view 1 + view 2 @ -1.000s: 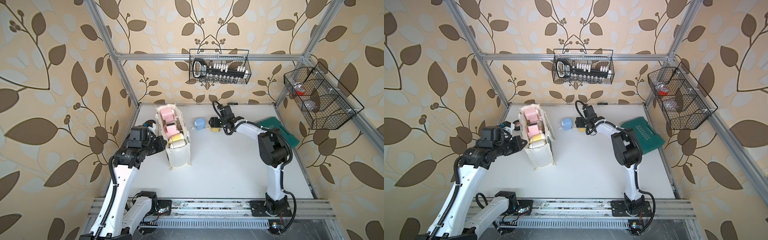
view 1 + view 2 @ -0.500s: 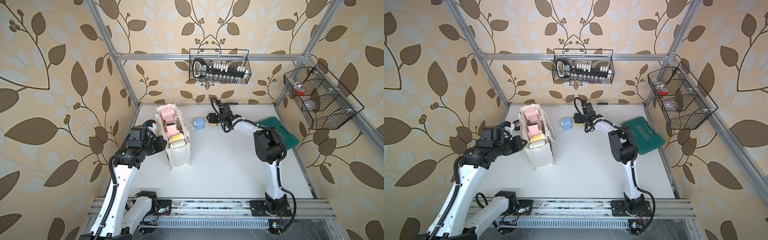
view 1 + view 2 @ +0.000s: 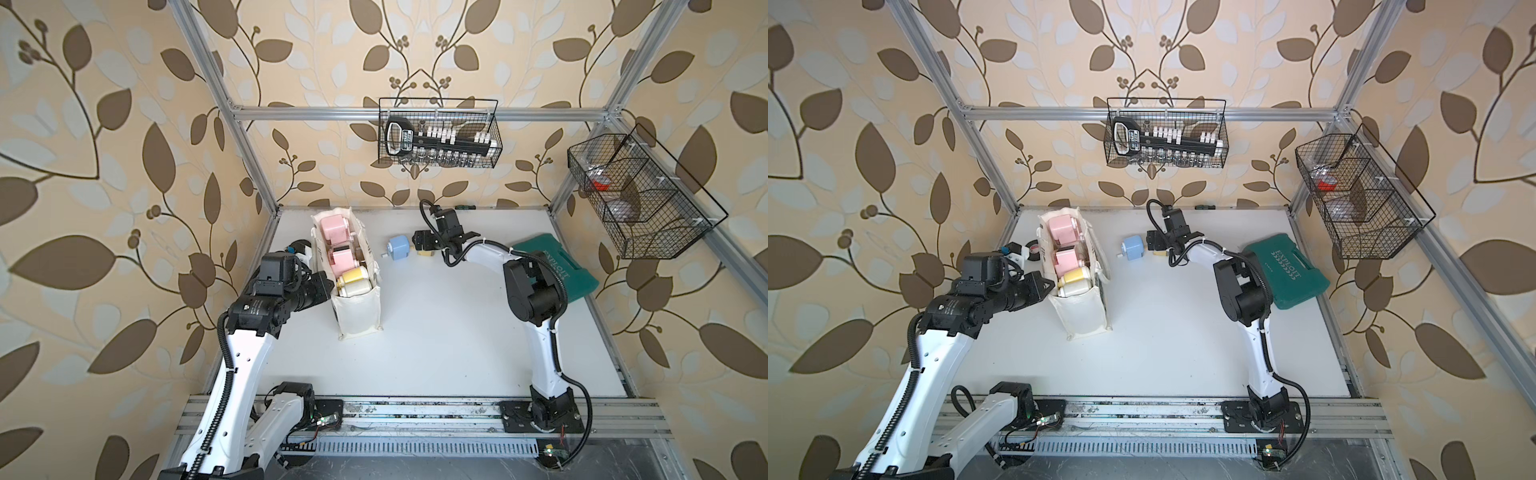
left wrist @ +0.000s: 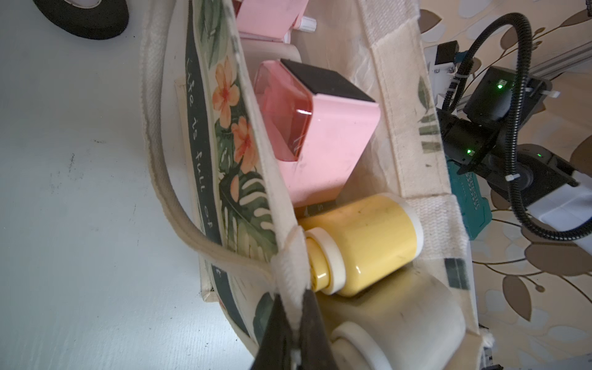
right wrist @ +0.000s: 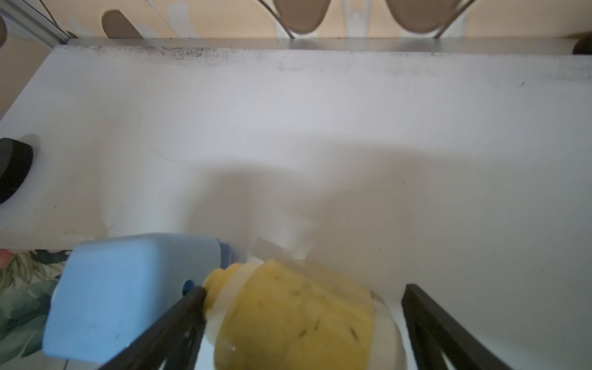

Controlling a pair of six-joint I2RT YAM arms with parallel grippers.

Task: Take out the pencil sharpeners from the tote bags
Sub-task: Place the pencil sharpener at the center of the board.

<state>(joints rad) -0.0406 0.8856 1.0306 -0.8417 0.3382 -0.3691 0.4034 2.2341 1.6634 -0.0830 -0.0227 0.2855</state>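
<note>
A cream tote bag (image 3: 358,309) (image 3: 1084,312) with a leaf and flower print (image 4: 243,179) stands upright at the left. Inside lie two pink pencil sharpeners (image 3: 334,226) (image 4: 323,141), a yellow one (image 3: 353,275) (image 4: 362,243) and a cream one (image 4: 397,314). My left gripper (image 4: 293,296) (image 3: 326,286) is shut on the bag's rim. A light blue sharpener (image 3: 399,248) (image 5: 128,288) sits on the table. Beside it is a blurred yellow sharpener (image 5: 294,320) (image 3: 1158,252) between the spread jaws of my open right gripper (image 5: 302,290) (image 3: 424,245). One finger (image 5: 179,317) touches its knob; the other stands apart.
A teal "EXPLOIT" case (image 3: 557,270) lies at the right, behind the right arm's elbow. A black tape roll (image 3: 1032,246) (image 4: 86,16) lies left of the bag. Two black wire baskets hang on the back wall (image 3: 438,133) and the right wall (image 3: 640,195).
The right gripper carried the yellow sharpener left, up to the blue one, then spread its jaws and let go. The left gripper and the bag have not moved.
</note>
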